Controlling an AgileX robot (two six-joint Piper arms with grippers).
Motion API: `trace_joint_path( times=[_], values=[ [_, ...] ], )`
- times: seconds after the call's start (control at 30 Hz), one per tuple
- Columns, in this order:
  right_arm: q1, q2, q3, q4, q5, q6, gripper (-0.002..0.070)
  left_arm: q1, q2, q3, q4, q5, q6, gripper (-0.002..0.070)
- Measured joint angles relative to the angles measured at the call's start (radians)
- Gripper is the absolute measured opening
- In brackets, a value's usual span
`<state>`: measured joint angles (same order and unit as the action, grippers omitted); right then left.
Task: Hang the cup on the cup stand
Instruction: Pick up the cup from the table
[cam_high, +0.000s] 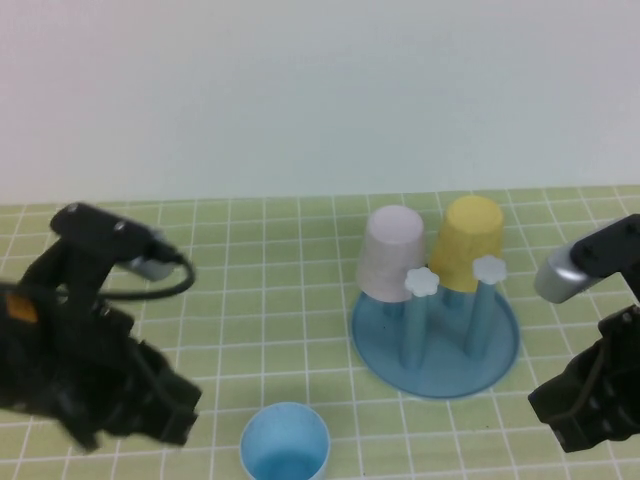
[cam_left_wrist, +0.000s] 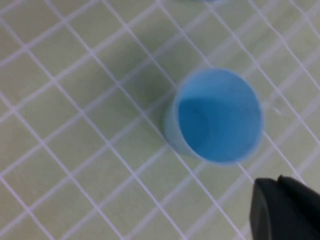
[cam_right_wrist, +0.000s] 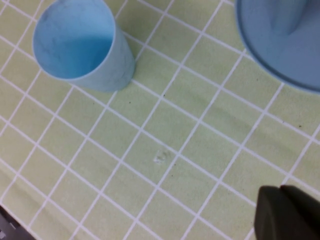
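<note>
- The cup is seen upright on the mat, mouth up, near the cup stand; pink cup and yellow cup appear only from above.
- The left gripper and right gripper, jaws together, are seen empty in the wrist views.

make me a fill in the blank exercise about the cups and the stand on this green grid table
1. The small light-blue plastic cup stands on the table with its opening facing ____.
2. ____ cups, a pale pink cup and a yellow cup, hang upside down on the round blue peg stand.
3. The left gripper and the right gripper are both ____, holding nothing.

Missing words: up; two; shut
</note>
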<state>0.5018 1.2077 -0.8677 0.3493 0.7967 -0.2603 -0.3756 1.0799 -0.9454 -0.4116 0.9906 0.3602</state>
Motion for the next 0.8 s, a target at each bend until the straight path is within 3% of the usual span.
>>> trace_joint_path(
  times=[0.07,0.23,0.33,0.53,0.8],
  values=[
    [0.000,0.000,0.000,0.000,0.005,-0.002,-0.0001,-0.049,0.026,-0.021,0.058,-0.051,-0.073,-0.0002],
    [0.000,0.002,0.000,0.000,0.041,-0.005,-0.0001,-0.122,0.100,-0.060,0.087,-0.068,-0.093,0.0008],
    [0.000,0.002,0.000,0.000,0.048,-0.005,-0.0001,-0.139,0.181,-0.083,0.127,-0.043,-0.093,0.0077],
    [0.000,0.002,0.000,0.000,0.048,-0.021,-0.0001,-0.142,0.317,-0.150,0.155,-0.016,-0.133,0.0309],
    [0.002,0.002,0.000,0.000,0.064,-0.028,-0.0001,-0.145,0.447,-0.226,0.194,0.010,-0.031,0.0346]
  ],
)
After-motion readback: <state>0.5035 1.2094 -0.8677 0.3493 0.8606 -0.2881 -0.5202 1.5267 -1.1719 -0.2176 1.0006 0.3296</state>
